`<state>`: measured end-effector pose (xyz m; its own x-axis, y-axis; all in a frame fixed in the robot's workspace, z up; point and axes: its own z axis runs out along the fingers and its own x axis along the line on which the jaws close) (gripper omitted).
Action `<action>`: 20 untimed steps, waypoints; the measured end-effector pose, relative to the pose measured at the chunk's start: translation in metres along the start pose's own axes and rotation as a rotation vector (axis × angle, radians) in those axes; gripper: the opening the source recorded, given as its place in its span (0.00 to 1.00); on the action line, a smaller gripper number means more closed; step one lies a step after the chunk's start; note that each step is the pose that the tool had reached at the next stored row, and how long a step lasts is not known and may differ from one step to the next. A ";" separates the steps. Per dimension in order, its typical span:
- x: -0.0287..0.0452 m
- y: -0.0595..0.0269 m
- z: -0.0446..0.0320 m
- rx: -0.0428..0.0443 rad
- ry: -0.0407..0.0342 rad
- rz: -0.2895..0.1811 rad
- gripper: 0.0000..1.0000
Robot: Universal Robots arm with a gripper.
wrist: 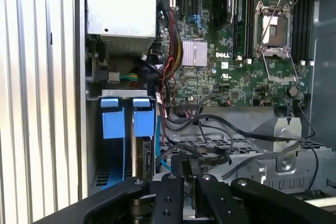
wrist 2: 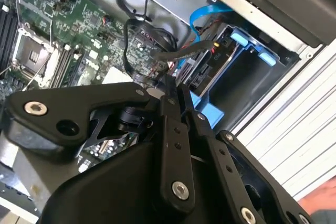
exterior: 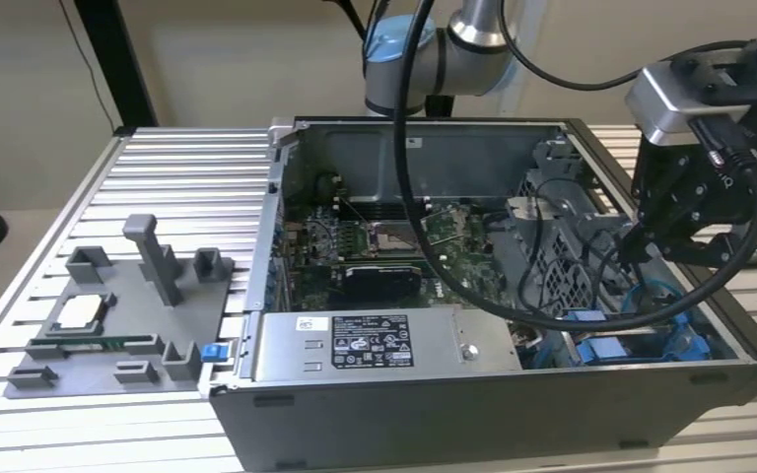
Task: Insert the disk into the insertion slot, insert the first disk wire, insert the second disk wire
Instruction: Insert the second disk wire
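Closed black tool (wrist: 192, 182) above blue-railed insertion slot (wrist: 127, 129), near white-labelled power supply (exterior: 368, 342).

A grey fixture tray (exterior: 96, 335) lies on the slatted table (exterior: 181, 177) beside the open computer case (exterior: 484, 394)

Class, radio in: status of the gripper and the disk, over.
Gripper shut, above the drive bay. Disk in slot. Loose black wires crowd the gripper.

Black gripper (wrist 2: 178, 98) jaws closed, above blue-railed insertion slot (wrist 2: 247, 77), motherboard (wrist 2: 58, 40) beside
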<state>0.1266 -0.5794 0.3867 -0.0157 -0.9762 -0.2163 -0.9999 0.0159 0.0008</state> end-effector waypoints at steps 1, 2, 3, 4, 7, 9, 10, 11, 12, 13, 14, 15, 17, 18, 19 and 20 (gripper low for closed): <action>0.0001 0.0003 0.0006 0.0017 0.0000 0.000 0.00; 0.0003 0.0005 0.0015 0.0043 0.0001 -0.001 0.00; 0.0006 0.0007 0.0027 0.0083 0.0001 -0.002 0.00; 0.0010 0.0011 0.0041 0.0127 -0.0001 -0.003 0.00; 0.0020 0.0022 0.0080 0.0240 -0.0004 -0.005 0.00; 0.0026 0.0030 0.0105 0.0307 -0.0003 -0.007 0.00; 0.0030 0.0034 0.0117 0.0339 -0.0003 -0.007 0.00; 0.0033 0.0038 0.0130 0.0371 -0.0004 -0.008 0.00; 0.0037 0.0041 0.0142 0.0402 -0.0004 -0.009 0.00; 0.0040 0.0046 0.0155 0.0433 -0.0004 -0.009 0.00; 0.0043 0.0049 0.0167 0.0466 -0.0003 -0.010 0.00; 0.0046 0.0054 0.0180 0.0504 -0.0002 -0.011 0.00; 0.0052 0.0062 0.0204 0.0582 -0.0002 -0.013 0.00; 0.0054 0.0066 0.0216 0.0620 -0.0002 -0.014 0.00; 0.0057 0.0069 0.0227 0.0656 0.0002 -0.014 0.00; 0.0059 0.0071 0.0237 0.0679 0.0005 -0.015 0.00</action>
<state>0.1195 -0.5799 0.3623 -0.0007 -0.9766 -0.2153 -0.9975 0.0159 -0.0687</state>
